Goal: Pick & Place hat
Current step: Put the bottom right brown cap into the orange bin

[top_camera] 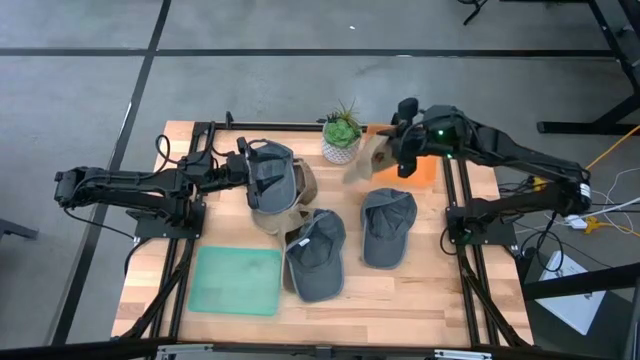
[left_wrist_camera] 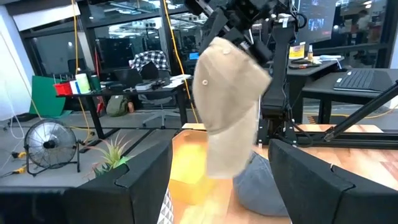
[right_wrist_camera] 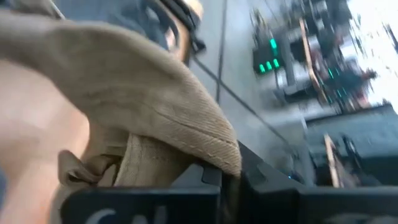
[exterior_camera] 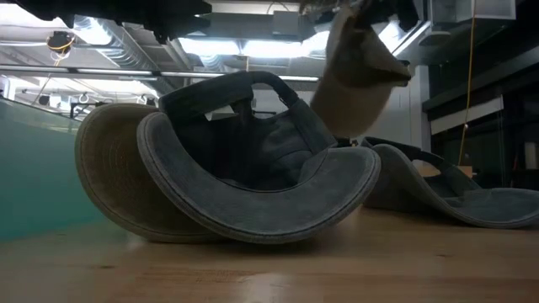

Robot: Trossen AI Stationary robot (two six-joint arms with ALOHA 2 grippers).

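Note:
A tan cap (top_camera: pixel 364 160) hangs in the air beside the potted plant (top_camera: pixel 342 134) at the table's far side, with my right gripper (top_camera: pixel 392 148) shut on it. It also shows in the low view as the tan cap (exterior_camera: pixel 354 80) and in the left wrist view as the tan cap (left_wrist_camera: pixel 230 106). My left gripper (top_camera: pixel 243 170) stands open and level at the left, next to a grey cap (top_camera: pixel 272 175) that lies on another tan hat (top_camera: pixel 290 205). Nothing shows between its fingers (left_wrist_camera: pixel 140 183). My right gripper pinches the tan cap's upper edge (right_wrist_camera: pixel 205 146) between its two fingers, coming from the table's right side and slanting down. The cap hangs below the fingers, lifted clear of the table, its crown (left_wrist_camera: pixel 214 74) up and its narrow end (left_wrist_camera: pixel 224 158) down.
Two more grey caps (top_camera: pixel 388 225) (top_camera: pixel 318 255) lie on the table's middle and near part. A green mat (top_camera: pixel 238 280) lies at the near left, an orange patch (top_camera: pixel 422 172) under the right arm. The table's near right corner is bare wood.

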